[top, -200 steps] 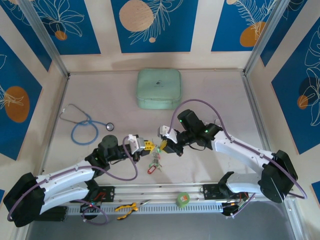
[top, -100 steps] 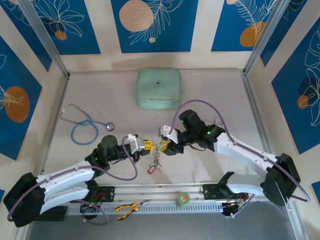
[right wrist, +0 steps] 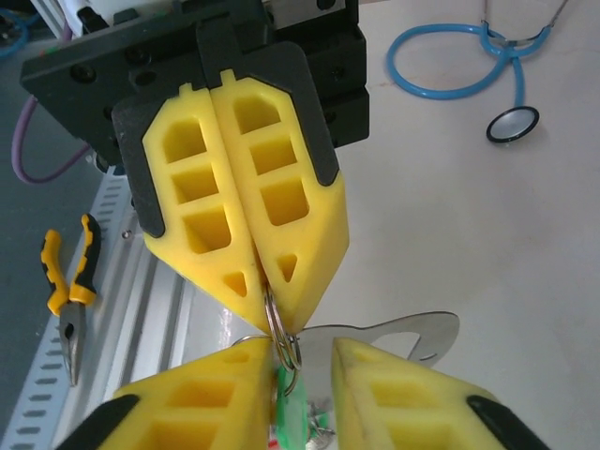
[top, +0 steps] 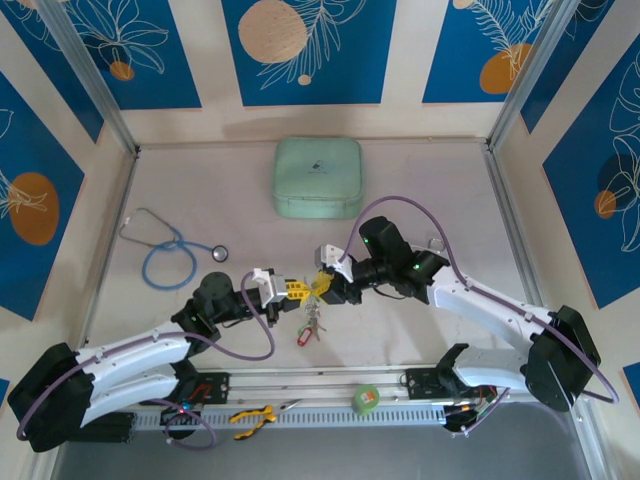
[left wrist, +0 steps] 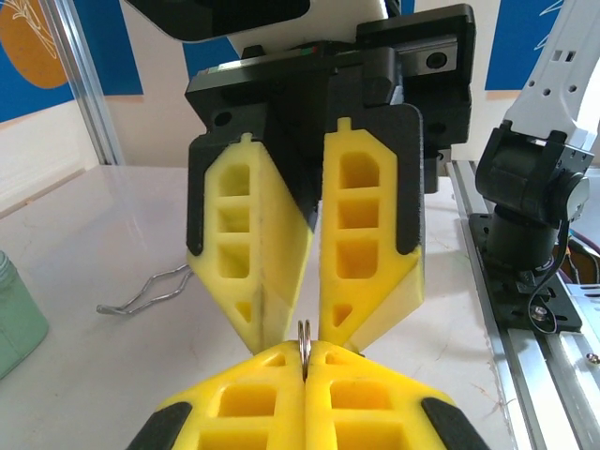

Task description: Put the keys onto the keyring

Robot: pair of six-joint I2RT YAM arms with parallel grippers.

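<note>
Left gripper (right wrist: 267, 298) clamped tight on upper edge of keyring (right wrist: 278, 333), holding it above table (top: 430, 190), mid-workspace. Right gripper (right wrist: 300, 349) tip-to-tip with it, jaws narrowly apart. Ring's lower arc and green tag (right wrist: 289, 412) sit in that gap, nearer one pad. Keys (top: 312, 322) dangle below, red tag (top: 303, 341) lowest.

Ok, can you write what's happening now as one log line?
left pincer: shut on keyring | right pincer: open around keyring | keys: bunched under keyring
</note>
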